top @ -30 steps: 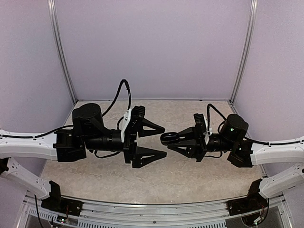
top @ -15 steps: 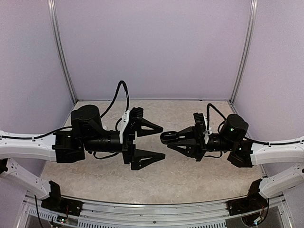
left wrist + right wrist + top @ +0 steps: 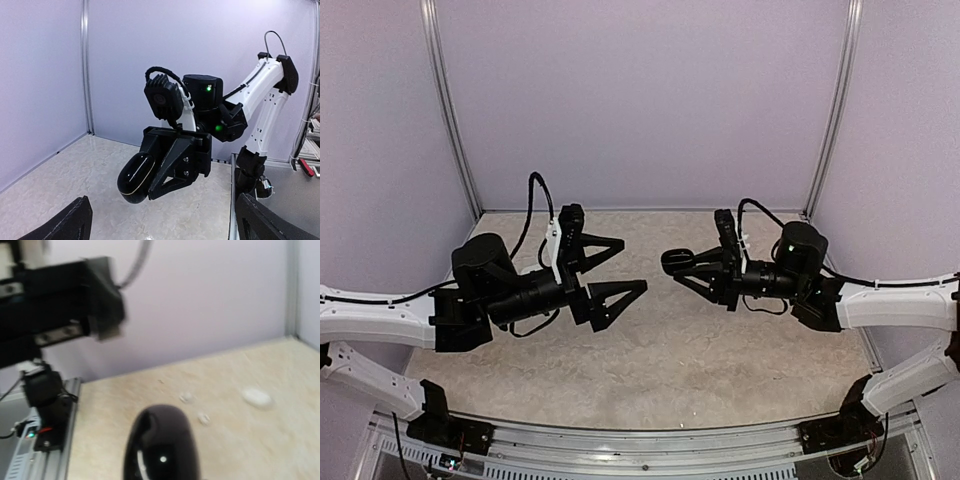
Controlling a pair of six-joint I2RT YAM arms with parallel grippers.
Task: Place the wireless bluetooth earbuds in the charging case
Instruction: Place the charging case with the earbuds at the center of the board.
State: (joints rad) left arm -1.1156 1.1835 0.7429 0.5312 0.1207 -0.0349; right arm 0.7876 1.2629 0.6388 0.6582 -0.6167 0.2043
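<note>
Charging case (image 3: 135,172) clamped in right gripper (image 3: 685,268), raised over beige marbled table (image 3: 720,360); left gripper (image 3: 634,265) gaping, empty, well apart from it (white blobs (image 3: 256,397) on table too blurred to identify); plain lilac walls (image 3: 640,100) around

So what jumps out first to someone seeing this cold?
The glossy black charging case, clamped in the right pincer and held in the air mid-table, facing the left pincer, which gapes wide open and empty. The right wrist view also shows three small white pieces on the table beyond, too blurred to name.
</note>
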